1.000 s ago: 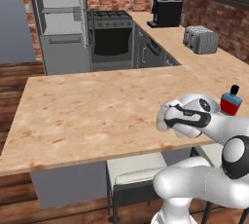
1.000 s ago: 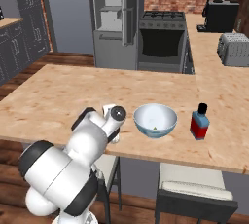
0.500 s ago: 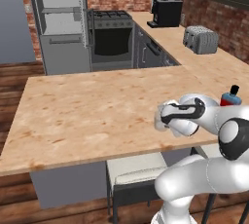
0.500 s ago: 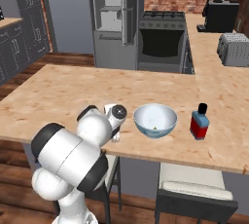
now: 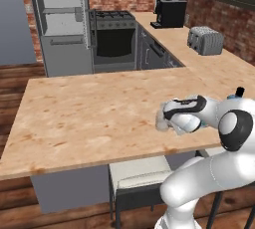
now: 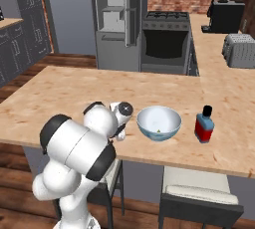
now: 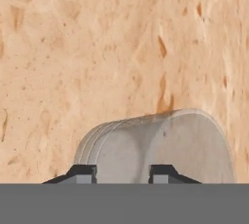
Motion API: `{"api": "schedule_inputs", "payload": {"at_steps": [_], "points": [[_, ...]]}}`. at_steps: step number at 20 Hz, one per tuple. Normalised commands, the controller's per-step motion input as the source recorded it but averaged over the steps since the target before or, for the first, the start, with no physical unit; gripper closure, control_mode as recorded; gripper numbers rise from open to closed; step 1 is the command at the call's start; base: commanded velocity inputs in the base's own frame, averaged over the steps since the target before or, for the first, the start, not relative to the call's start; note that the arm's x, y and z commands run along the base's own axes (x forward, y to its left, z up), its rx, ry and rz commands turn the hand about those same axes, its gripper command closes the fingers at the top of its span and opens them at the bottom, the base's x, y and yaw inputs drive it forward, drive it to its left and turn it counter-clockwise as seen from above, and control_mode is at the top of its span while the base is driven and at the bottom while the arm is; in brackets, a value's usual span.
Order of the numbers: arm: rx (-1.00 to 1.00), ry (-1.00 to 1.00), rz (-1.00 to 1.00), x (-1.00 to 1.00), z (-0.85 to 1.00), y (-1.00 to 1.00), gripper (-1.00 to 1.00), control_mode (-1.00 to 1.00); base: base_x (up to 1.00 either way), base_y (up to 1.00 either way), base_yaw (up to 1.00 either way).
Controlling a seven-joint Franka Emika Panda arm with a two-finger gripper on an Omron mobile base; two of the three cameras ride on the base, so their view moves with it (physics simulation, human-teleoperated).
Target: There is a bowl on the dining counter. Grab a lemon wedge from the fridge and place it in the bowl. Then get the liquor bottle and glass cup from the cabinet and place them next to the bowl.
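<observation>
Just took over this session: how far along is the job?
Looks nearly done. The bowl on the dining counter holds a small yellowish piece, likely the lemon wedge, and the liquor bottle stands beside it. In hand: the glass cup sits at the counter between the fingers, left of the bowl. Left: release and back away.

Left base view: aimed forward-down over the dining counter (image 5: 89, 118).
Right base view: same counter shared.
Hand view: held close above it.
</observation>
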Motion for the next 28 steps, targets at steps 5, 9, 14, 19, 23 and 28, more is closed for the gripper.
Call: {"api": "schedule_inputs", "payload": {"at_steps": [5, 9, 14, 19, 23, 28], "points": [[0.00, -0.01, 0.00, -0.15, -0.08, -0.03, -1.00, -1.00, 0.00, 0.00, 0.00], [0.00, -0.04, 0.00, -0.42, 0.12, -0.02, -1.00, -1.00, 0.00, 0.00, 0.00], [0.00, -0.11, 0.00, -0.46, 0.56, -0.01, -1.00, -1.00, 0.00, 0.00, 0.00], [0.00, -0.10, 0.00, -0.33, 0.69, -0.03, -1.00, -1.00, 0.00, 0.00, 0.00], [0.00, -0.08, 0.00, -0.49, 0.68, 0.00, -1.00, -1.00, 0.00, 0.00, 0.00], [0.00, -0.05, 0.00, -0.58, 0.75, 0.00, -1.00, -1.00, 0.00, 0.00, 0.00]]}}
